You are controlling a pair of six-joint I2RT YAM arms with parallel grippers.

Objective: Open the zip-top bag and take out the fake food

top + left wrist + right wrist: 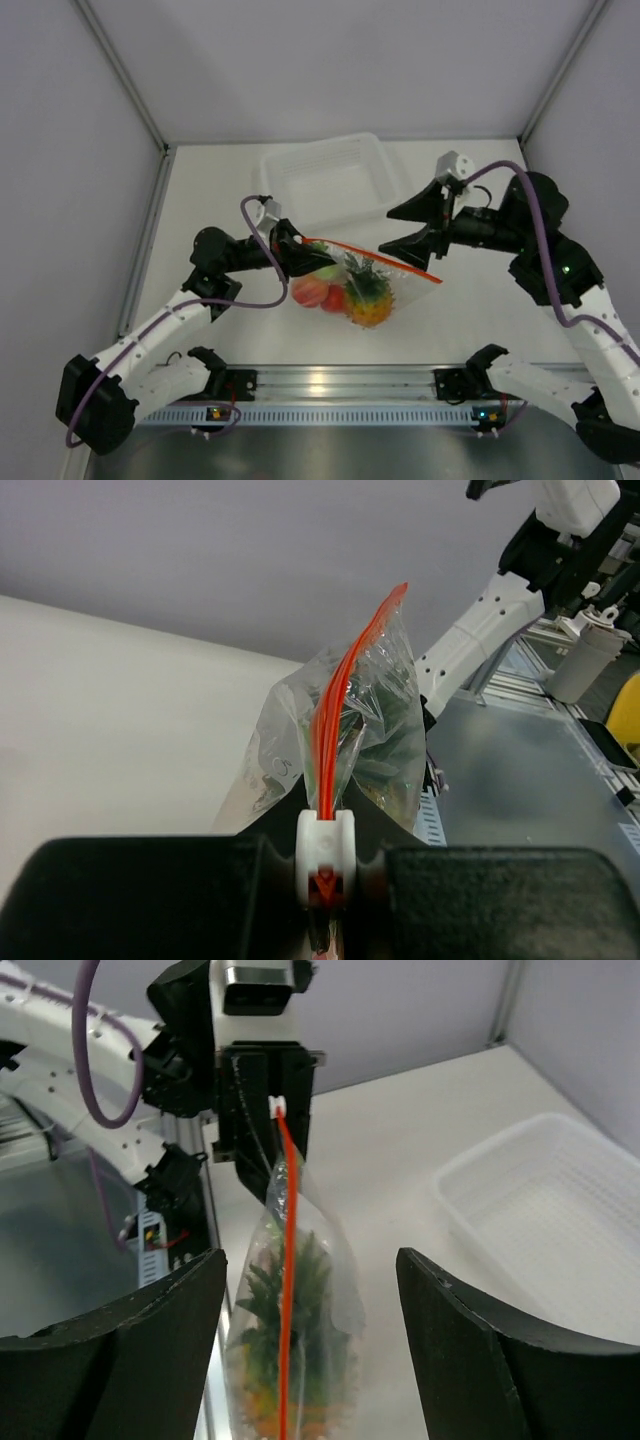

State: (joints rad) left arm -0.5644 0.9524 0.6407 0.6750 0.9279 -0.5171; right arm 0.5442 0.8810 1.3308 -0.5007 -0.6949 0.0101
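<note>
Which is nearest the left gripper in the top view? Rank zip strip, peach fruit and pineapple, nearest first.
1. Zip strip: its end is clamped in the left gripper.
2. Peach fruit: just below the gripper, inside the zip-top bag.
3. Pineapple: farther right.

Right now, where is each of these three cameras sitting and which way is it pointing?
Top external: above and behind the arms, looking down on the table; left gripper and right gripper show.
Left wrist: on the left arm, looking along the zip-top bag toward the right arm; its shut fingers show.
Right wrist: on the right arm, facing the left gripper and clear tray; its open fingers show.
Both wrist views share the bag's red-orange zip strip.
</note>
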